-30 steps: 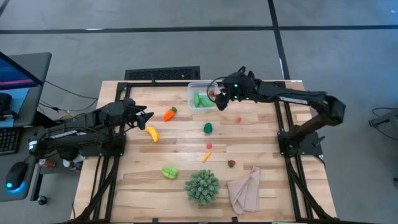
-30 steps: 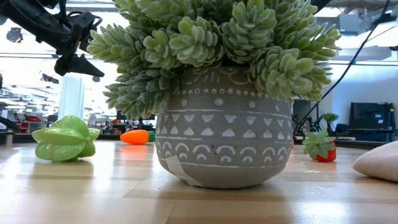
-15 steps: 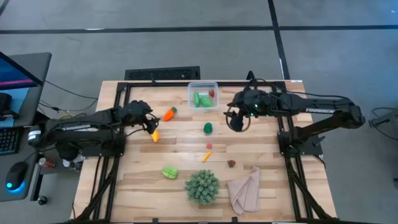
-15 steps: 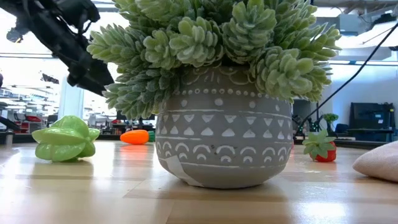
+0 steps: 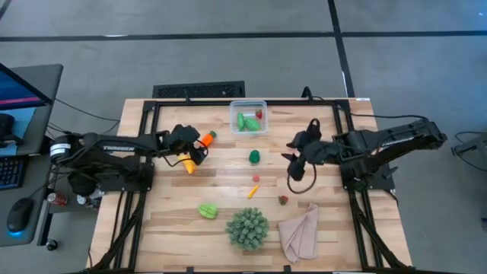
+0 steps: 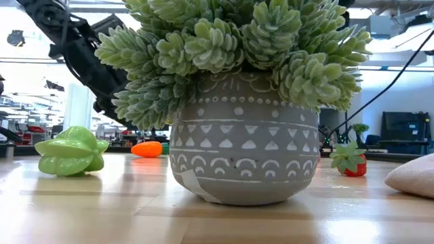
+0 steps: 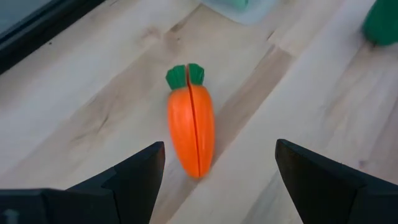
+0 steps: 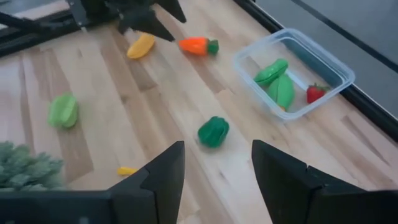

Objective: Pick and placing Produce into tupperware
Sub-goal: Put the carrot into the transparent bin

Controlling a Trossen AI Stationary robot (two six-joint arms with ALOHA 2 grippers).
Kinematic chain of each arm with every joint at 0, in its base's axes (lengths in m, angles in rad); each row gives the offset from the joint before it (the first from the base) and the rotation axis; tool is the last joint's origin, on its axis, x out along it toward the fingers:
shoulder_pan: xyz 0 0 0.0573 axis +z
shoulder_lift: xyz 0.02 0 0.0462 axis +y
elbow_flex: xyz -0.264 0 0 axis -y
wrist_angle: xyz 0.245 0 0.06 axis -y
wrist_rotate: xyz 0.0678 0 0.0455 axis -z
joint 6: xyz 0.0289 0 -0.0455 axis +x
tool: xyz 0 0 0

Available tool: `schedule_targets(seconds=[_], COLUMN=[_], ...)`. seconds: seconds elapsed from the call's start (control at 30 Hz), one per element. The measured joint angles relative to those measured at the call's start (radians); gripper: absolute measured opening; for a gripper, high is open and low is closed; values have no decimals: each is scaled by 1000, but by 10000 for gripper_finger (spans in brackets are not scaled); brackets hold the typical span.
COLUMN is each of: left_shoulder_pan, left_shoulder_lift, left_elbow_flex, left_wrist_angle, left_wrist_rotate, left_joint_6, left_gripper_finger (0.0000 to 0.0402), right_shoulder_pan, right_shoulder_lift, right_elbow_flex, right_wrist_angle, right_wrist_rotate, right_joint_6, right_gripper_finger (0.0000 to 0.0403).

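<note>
The clear tupperware point(image 5: 248, 127) stands near the table's far edge, with two green pieces and a red strawberry point(image 8: 315, 93) inside. An orange carrot point(image 7: 191, 127) lies on the wood, the yellow banana point(image 5: 186, 163) just nearer. My left gripper point(image 7: 219, 148) is open above the carrot, one finger on either side, touching nothing. My right gripper point(image 8: 217, 155) is open in the air right of the green pepper point(image 5: 254, 157). A starfruit point(image 5: 207, 210), a strawberry point(image 5: 283, 200) and two tiny pieces point(image 5: 253, 185) lie nearer.
A spiky green plant in a patterned pot point(image 5: 247, 227) stands by the near edge and fills the low view point(image 6: 244, 156). A beige cloth point(image 5: 299, 234) lies to its right. Black frame rails run along the left, right and far sides.
My right gripper has drawn back from over the tupperware toward the table's near and right side; a red strawberry now lies in the container. My left gripper has moved right and down toward the carrot and now hangs over it.
</note>
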Motion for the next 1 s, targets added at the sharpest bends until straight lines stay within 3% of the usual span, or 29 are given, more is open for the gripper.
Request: schedule_targets(seconds=[0.2,0.5,0.77,1.0], left_shoulder_pan=[2,49,91,92], left_shoulder_lift=[84,163,252,314], left_elbow_flex=[0,0,0,0], left_wrist_angle=[68,136,235,290], left_wrist_rotate=[-38,-36,63,71], left_joint_6=[-4,1,12,11], left_gripper_finger=[297,297,297,297], right_shoulder_pan=[105,191,209,209], right_shoulder_lift=[0,0,0,1], right_elbow_flex=[0,0,0,0], right_wrist_angle=[-26,-98,-98,-95], right_wrist_rotate=[114,200,222,222], right_joint_6=[108,263,271,280], right_gripper_finger=[173,169,168,168])
